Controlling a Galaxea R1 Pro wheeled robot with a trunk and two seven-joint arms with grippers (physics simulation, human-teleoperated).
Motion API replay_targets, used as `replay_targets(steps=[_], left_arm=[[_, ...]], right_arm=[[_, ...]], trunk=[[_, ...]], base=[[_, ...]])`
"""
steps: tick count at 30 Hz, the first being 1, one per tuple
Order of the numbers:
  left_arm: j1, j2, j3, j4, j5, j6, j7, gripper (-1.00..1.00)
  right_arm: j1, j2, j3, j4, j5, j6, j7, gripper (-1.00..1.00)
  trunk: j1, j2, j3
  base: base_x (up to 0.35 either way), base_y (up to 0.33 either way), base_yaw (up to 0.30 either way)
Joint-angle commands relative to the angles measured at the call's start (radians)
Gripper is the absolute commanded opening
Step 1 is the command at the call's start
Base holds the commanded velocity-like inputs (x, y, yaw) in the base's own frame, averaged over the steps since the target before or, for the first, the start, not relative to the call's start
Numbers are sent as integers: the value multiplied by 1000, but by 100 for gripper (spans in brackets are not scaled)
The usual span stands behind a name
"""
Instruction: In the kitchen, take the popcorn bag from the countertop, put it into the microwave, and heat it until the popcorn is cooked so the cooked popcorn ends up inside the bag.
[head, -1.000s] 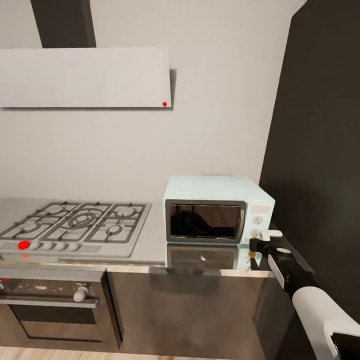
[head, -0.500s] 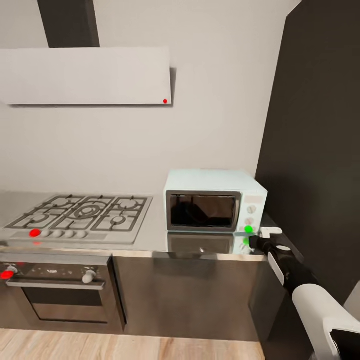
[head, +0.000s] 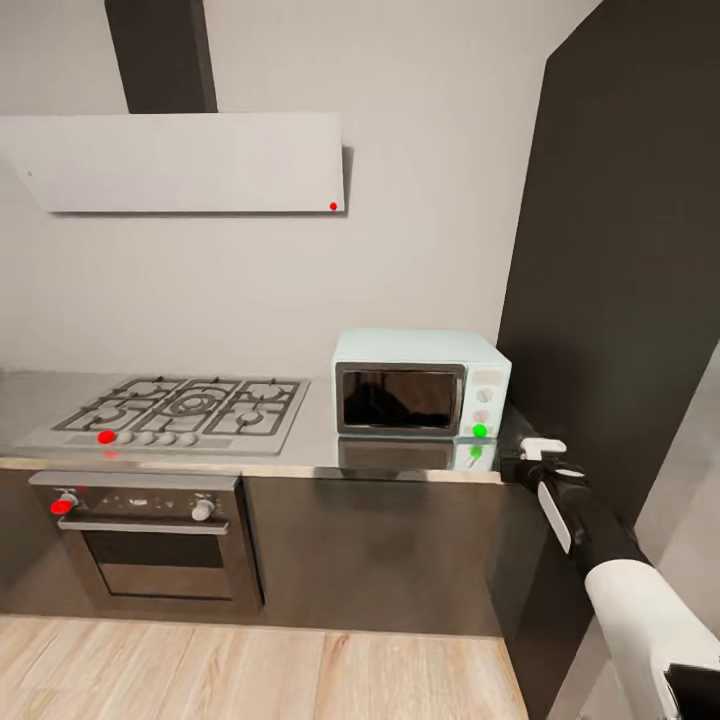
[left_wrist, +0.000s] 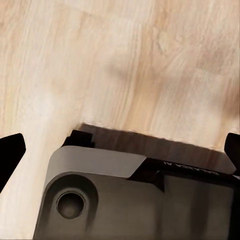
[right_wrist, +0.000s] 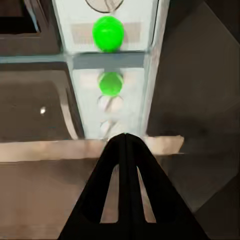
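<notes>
**Microwave running, robot backed off**

Glowing green now, the indicator light (head: 480, 431) on the microwave (head: 420, 395) was already green a moment ago, so heating has likely begun. The camera has retreated from the tabletop (head: 300, 440). The popcorn bag is probably behind the dark door, though it's indistinct. The right gripper (head: 528, 458) reaches forward, fingers pressed together; the left's fingers (left_wrist: 11, 150) are spread.

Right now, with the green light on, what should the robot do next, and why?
Probably just wait with the right gripper back. The microwave has its door shut and its light glows green, so it seems to be heating. The dark glass hides what's inside.
</notes>
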Motion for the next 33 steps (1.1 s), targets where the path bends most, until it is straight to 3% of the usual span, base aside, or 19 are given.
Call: replay_targets(steps=[1, 3, 5, 9, 13, 16, 19, 22, 33], left_arm=[[-1, 0, -9, 1, 10, -4, -2, 100], [0, 0, -9, 1, 9, -5, -2, 100], [-1, 0, -9, 1, 8, -5, -3, 100], [0, 4, -9, 1, 9, -5, -3, 100], [-1, 6, -9, 1, 8, -5, -3, 100], [-1, 6, -9, 1, 9, -5, -3, 100], [-1, 6, -9, 1, 10, -5, -3, 100], [-1, 6, -9, 1, 10, -5, -3, 100], [-1, 7, -8, 1, 9, -5, -3, 100]], right_arm=[[-1, -2, -3, 35, 2, 5, 6, -100], [-8, -22, -3, 98, 6, -1, 7, -100], [4, -25, -2, 114, 4, -2, 6, -100], [123, -25, -2, 213, 3, -67, -1, -100], [148, -26, 5, 599, 5, -319, -4, -100], [151, -21, 9, 754, 21, -444, -4, -100], [238, -12, 9, 774, 33, -461, -5, -100], [403, 2, 9, 777, 42, -467, -7, -100], [545, 28, 9, 777, 46, -470, -13, -100]], trunk=[[-1, -1, -1], [-1, -1, -1], [-1, -1, -1], [-1, -1, -1], [-1, -1, -1], [-1, -1, -1], [-1, -1, -1], [-1, -1, -1], [-1, -1, -1]], base=[[-345, 0, 0], [-345, 0, 0], [-317, 0, 0], [-76, 0, 0], [-4, 0, 0], [0, 0, 0], [0, 0, 0], [0, 0, 0], [0, 0, 0]])
